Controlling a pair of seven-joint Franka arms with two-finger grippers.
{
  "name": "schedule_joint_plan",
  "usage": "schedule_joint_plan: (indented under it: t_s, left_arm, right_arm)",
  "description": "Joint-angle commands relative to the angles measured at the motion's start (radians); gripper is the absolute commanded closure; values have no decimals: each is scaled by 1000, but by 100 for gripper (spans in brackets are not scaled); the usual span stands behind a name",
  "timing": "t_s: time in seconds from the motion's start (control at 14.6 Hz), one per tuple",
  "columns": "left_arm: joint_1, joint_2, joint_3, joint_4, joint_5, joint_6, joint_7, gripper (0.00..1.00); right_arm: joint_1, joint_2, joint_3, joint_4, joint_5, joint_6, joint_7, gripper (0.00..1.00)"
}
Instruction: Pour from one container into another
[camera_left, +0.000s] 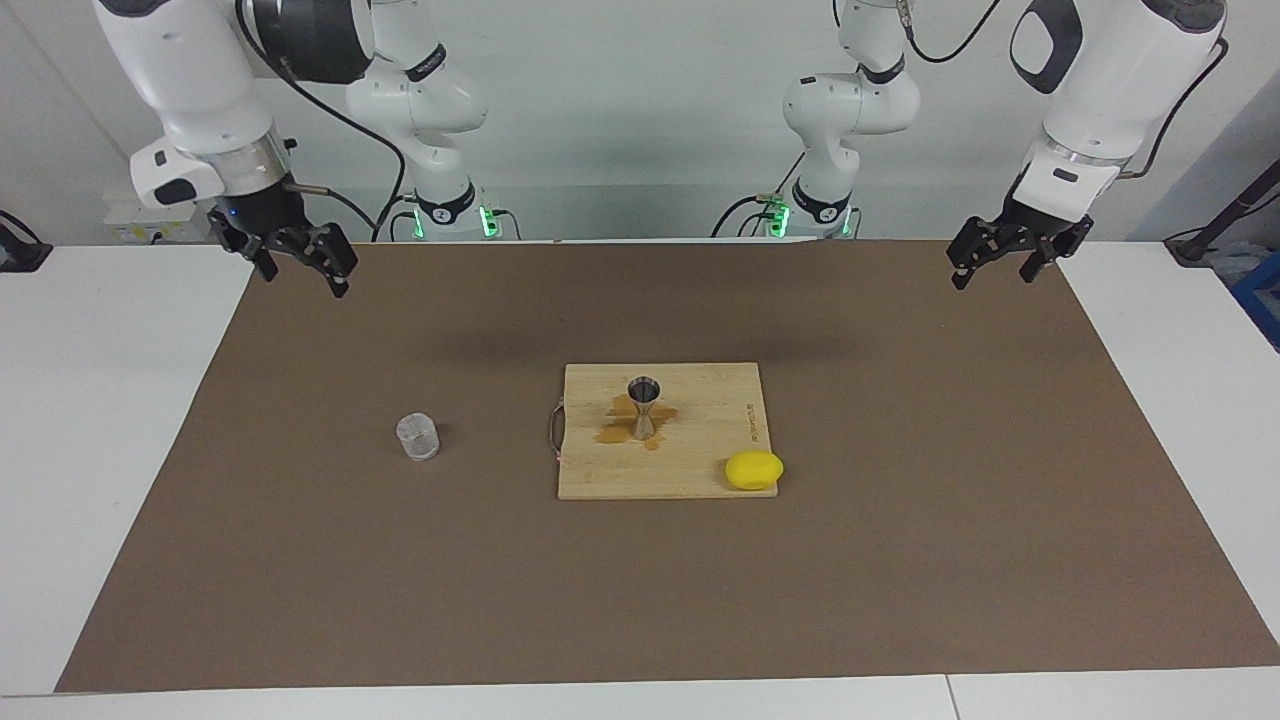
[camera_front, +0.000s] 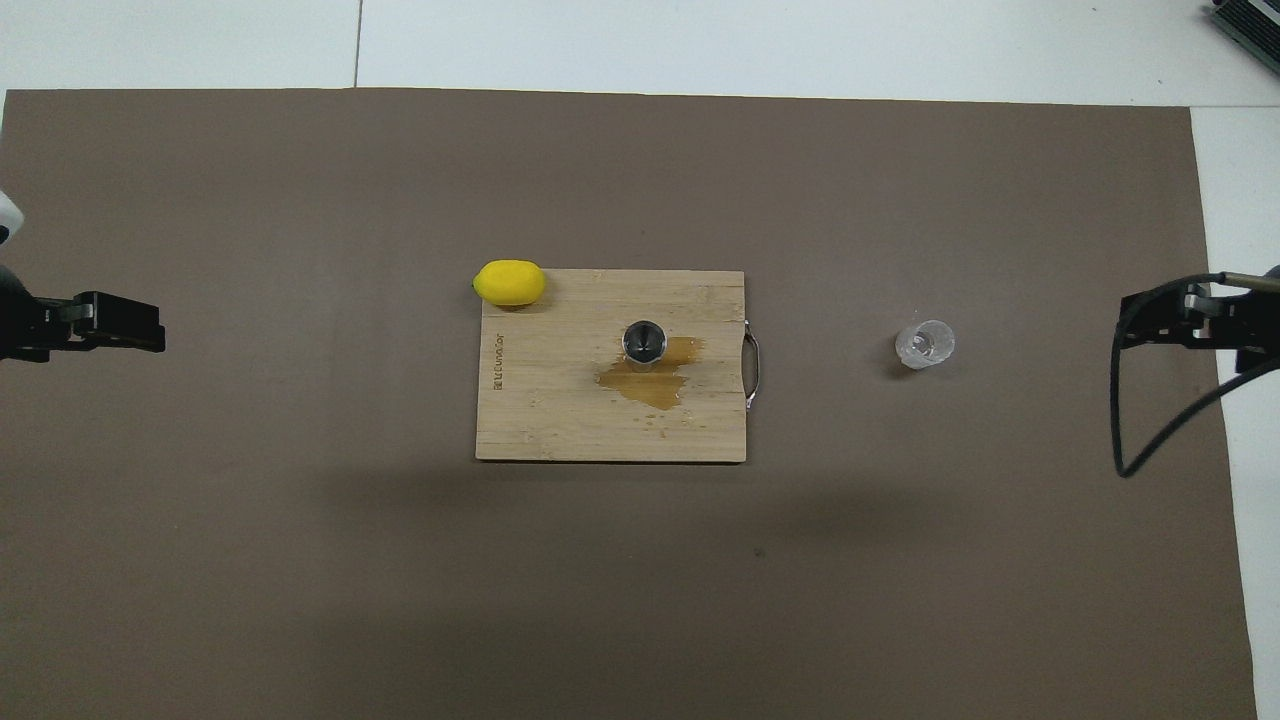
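Observation:
The small clear glass cup (camera_left: 418, 437) (camera_front: 925, 344) stands upright on the brown mat toward the right arm's end, with nothing holding it. The steel jigger (camera_left: 643, 405) (camera_front: 644, 342) stands upright on the wooden cutting board (camera_left: 700, 475) (camera_front: 560, 420), in a brown puddle (camera_left: 612, 433) (camera_front: 650, 382). My right gripper (camera_left: 305, 280) (camera_front: 1180, 325) hangs open and empty high over the mat's edge at the right arm's end, well away from the cup. My left gripper (camera_left: 992, 277) (camera_front: 100, 325) waits open and empty over the mat's edge at the left arm's end.
A yellow lemon (camera_left: 754, 470) (camera_front: 510, 282) lies on the board's corner farthest from the robots, toward the left arm's end. The board has a metal handle (camera_left: 553, 432) on the side facing the cup. The brown mat (camera_left: 900, 560) covers most of the white table.

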Motion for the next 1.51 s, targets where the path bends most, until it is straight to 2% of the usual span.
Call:
schedule_joint_plan:
  t_s: [0.0, 0.14, 0.41, 0.55, 1.44]
  left_arm:
    - [-16, -7, 12, 4, 7, -11, -8, 0]
    - [-18, -7, 12, 5, 7, -13, -8, 0]
    - [-18, -7, 10, 13, 7, -17, -9, 0]
    - [-18, -7, 10, 13, 7, -19, -9, 0]
    - [-19, -12, 9, 13, 7, -22, -12, 0]
  right_arm:
    - [117, 36, -137, 61, -19, -52, -41, 0]
    - [116, 22, -132, 37, -10, -54, -43, 0]
    - [80, 24, -87, 50, -8, -98, -69, 0]
    - [79, 22, -90, 49, 32, -97, -62, 0]
    - [82, 15, -95, 41, 50, -75, -73, 0]
